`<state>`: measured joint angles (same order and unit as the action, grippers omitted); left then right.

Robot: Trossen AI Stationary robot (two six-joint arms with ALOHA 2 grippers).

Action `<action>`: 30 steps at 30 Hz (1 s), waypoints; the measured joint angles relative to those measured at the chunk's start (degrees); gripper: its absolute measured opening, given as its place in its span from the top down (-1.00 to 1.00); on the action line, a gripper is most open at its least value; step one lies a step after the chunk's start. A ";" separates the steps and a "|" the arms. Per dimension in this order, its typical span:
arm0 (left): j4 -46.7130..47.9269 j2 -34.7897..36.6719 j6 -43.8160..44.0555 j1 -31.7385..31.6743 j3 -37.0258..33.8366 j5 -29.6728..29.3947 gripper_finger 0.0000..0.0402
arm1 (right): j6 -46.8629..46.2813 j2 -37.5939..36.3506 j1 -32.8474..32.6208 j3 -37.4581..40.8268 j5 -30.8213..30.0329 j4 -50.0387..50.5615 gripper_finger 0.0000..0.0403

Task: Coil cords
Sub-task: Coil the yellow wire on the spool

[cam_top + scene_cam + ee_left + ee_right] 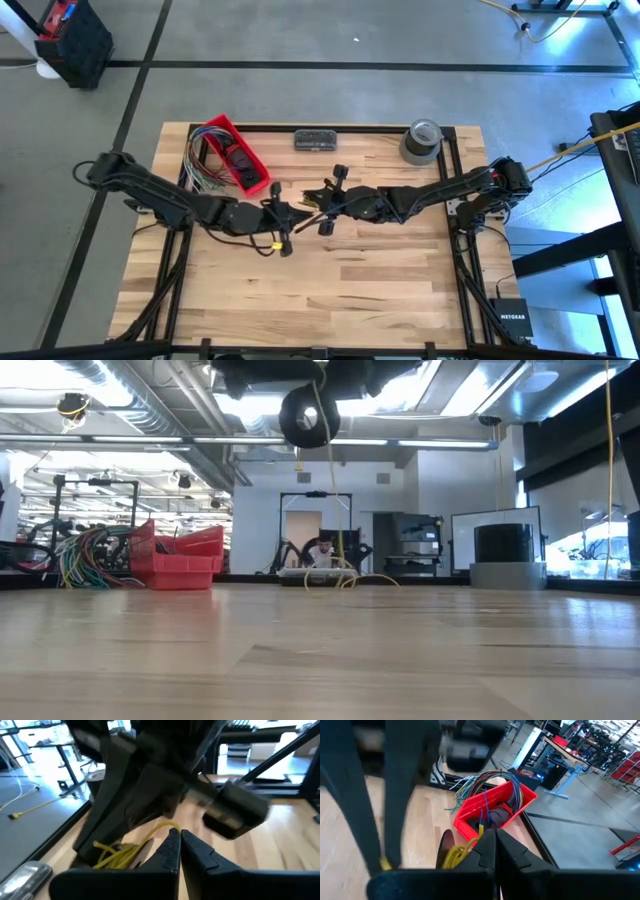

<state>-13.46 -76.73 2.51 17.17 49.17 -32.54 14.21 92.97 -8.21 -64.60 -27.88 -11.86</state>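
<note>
In the high view the lower half of the table point(330, 290) lies bare, with free room down to its front edge. At the centre the left gripper point(298, 213) and the right gripper point(318, 207) meet, both with fingers pressed together. The yellow cord point(328, 490) hangs between them, its loops resting on the wood. Both claws pinch it. Farther, upper left, stands the red bin point(238, 155); the tape roll point(422, 141) sits near the upper right edge.
</note>
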 joint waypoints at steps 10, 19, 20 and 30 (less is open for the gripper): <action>-5.42 -4.81 -1.22 -2.02 0.00 -0.02 1.00 | -3.89 0.00 0.00 0.00 0.02 -4.38 0.99; -6.24 -5.41 -1.43 -3.02 0.05 -0.82 1.00 | -0.50 -0.80 -0.02 -0.02 1.15 -14.20 0.99; -6.29 -5.37 -1.43 -3.02 0.12 -0.78 1.00 | 0.01 -1.14 -0.02 -0.37 1.14 -14.51 0.99; -6.34 -5.25 -3.88 -3.10 0.31 -0.43 1.00 | 4.47 -2.88 -1.68 -5.09 2.94 -13.94 0.99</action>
<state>-19.79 -81.97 -1.37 14.06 49.47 -32.97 18.68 90.09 -9.88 -69.69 -24.94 -25.79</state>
